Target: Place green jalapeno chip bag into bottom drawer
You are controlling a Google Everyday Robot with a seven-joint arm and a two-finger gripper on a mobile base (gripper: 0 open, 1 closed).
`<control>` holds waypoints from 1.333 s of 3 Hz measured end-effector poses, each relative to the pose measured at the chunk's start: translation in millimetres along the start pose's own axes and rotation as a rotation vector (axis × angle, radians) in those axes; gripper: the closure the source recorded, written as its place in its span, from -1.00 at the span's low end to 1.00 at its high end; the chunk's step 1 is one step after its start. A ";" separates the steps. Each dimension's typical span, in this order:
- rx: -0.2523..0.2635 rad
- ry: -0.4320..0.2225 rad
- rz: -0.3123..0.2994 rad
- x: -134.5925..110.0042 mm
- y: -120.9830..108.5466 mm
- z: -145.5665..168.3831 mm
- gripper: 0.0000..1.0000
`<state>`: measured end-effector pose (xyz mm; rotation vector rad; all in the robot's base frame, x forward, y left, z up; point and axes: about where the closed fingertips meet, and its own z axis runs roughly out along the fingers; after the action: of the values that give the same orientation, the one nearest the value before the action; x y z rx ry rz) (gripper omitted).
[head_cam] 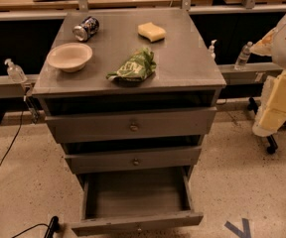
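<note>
Countertop [185, 53]: bowl [69, 56] near bag [134, 67] (jaws offscreen).

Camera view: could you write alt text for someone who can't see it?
A crumpled green chip bag lies on top of a grey three-drawer cabinet, whose bottom drawer is pulled open. A bowl, a tipped can and a yellow sponge share the top. The robot's hand is out of view; only its arm shows at right.

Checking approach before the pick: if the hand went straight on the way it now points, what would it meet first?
The hand hangs at the right edge, beside the cabinet, seemingly pointing down. It would likely meet the floor first, not the green jalapeno chip bag; depth is unclear.
</note>
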<state>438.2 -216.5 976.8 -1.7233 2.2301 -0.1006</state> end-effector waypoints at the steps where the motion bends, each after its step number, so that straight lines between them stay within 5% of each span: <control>1: 0.003 -0.002 -0.001 -0.5 -0.6 -0.4 -1.00; 2: 0.030 -0.049 -0.030 -9.2 -26.4 12.5 -1.00; 4: 0.100 -0.098 -0.186 -59.4 -123.3 62.9 -1.00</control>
<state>584.4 -184.5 960.2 -1.8363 1.9589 -0.1628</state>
